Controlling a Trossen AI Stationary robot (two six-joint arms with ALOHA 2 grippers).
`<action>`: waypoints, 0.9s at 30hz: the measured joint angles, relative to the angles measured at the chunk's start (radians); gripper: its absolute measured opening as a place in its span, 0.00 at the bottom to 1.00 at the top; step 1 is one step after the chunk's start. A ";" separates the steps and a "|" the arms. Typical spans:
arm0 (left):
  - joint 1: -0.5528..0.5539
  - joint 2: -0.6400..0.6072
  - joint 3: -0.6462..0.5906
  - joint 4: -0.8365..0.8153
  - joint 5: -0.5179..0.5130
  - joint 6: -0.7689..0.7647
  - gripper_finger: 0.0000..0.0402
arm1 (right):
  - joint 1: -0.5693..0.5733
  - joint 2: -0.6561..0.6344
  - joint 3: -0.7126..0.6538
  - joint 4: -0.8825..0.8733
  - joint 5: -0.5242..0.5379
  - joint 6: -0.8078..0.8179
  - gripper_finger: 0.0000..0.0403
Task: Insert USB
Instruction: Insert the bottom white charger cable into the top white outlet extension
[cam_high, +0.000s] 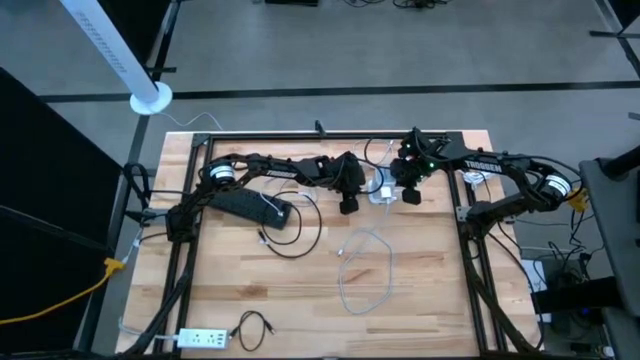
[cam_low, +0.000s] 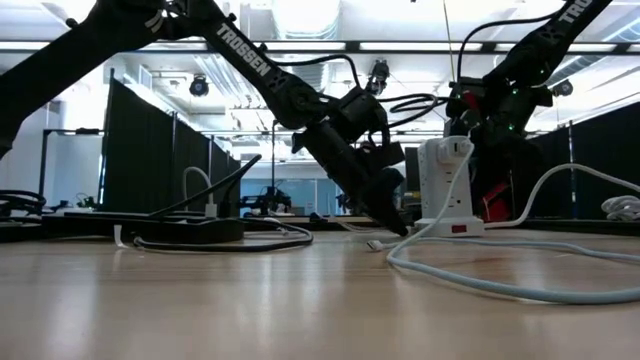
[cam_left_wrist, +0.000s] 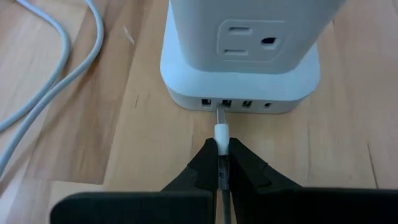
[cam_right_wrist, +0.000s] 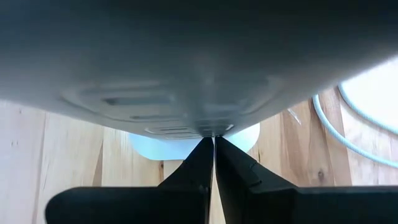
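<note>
A white power tower (cam_high: 383, 190) (cam_low: 447, 190) stands upright on its base (cam_left_wrist: 242, 93) at the middle of the wooden table's far half. A row of USB ports (cam_left_wrist: 225, 103) runs along the base. My left gripper (cam_left_wrist: 222, 163) (cam_high: 349, 203) sits low at the tower's left, shut on a white USB plug (cam_left_wrist: 222, 132). The plug's metal tip (cam_left_wrist: 221, 116) reaches the second port. My right gripper (cam_right_wrist: 213, 142) (cam_high: 410, 195) is shut at the tower's upper part (cam_right_wrist: 199, 81), on its right side. The white USB cable (cam_high: 365, 265) lies looped on the table nearer the front. My left gripper pinches the white USB plug's rear end (cam_left_wrist: 222, 142) between its two fingertips, the fingers lying along the plug and slanting down from the table's left. The plug is clear of the table, and its metal tip meets the second port; how far in I cannot tell. My right gripper's shut fingertips (cam_right_wrist: 205, 149) lie against the power tower's upper part, slanting down from the table's right. The tower fills the wrist view and hides the exact spot. The tower stands upright on the table.
A black power strip (cam_high: 250, 205) with black cables (cam_high: 290, 235) lies left of the left gripper. A white power strip (cam_high: 203, 338) and a small black cable (cam_high: 252, 325) lie at the near left corner. Loose white cable (cam_left_wrist: 56, 74) runs beside the tower.
</note>
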 joint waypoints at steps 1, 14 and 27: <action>-0.001 0.000 0.000 0.001 0.000 -0.005 0.00 | 0.000 0.000 0.000 0.000 0.000 0.000 0.00; -0.013 0.000 0.002 0.008 0.000 -0.017 0.00 | -0.001 0.000 -0.009 0.002 0.020 -0.006 0.00; -0.011 -0.034 -0.005 0.006 -0.039 0.063 0.00 | -0.001 0.000 -0.021 0.009 0.021 -0.007 0.00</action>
